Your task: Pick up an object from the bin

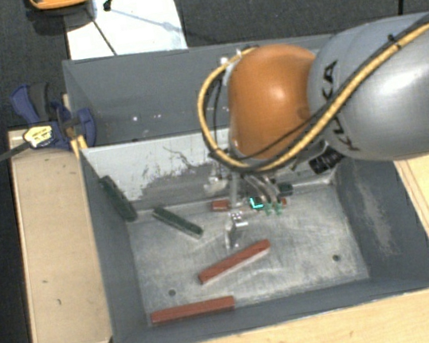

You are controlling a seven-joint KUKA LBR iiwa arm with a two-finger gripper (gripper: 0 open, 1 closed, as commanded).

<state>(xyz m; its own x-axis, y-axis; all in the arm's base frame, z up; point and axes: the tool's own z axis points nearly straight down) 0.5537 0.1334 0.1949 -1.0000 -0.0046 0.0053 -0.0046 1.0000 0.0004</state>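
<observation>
Gripper [238, 236] low in the bin [367, 215], over mid-floor; its tip sits at or just above the upper right part of the slant bar [234, 261], a red-brown strip lying askew; touching or apart, cannot tell. Whether the gripper is open or closed: cannot tell; its tip reads as a small pale shape under the wrist, form unclear.

Progress, as judged: nothing seen held, nothing off the floor; pick not yet made; grasp and lift both left to do. Nearest thing is the slant bar; likeliest candidate, no more than that.

Others on the floor: front bar [192, 310], red-brown, along the near wall, well apart from the gripper; green bar [178, 221], dark, near on the left; wall bar [118, 198], dark green, propped at the left wall; stub [220, 204], small and red-brown, by the back wall, just behind the gripper.

Hidden: arm [379, 92] and its orange cover [268, 101] mask the bin's back right; what lies beneath is unknown; stub partly cut off by the wrist, full length not seen.
</observation>
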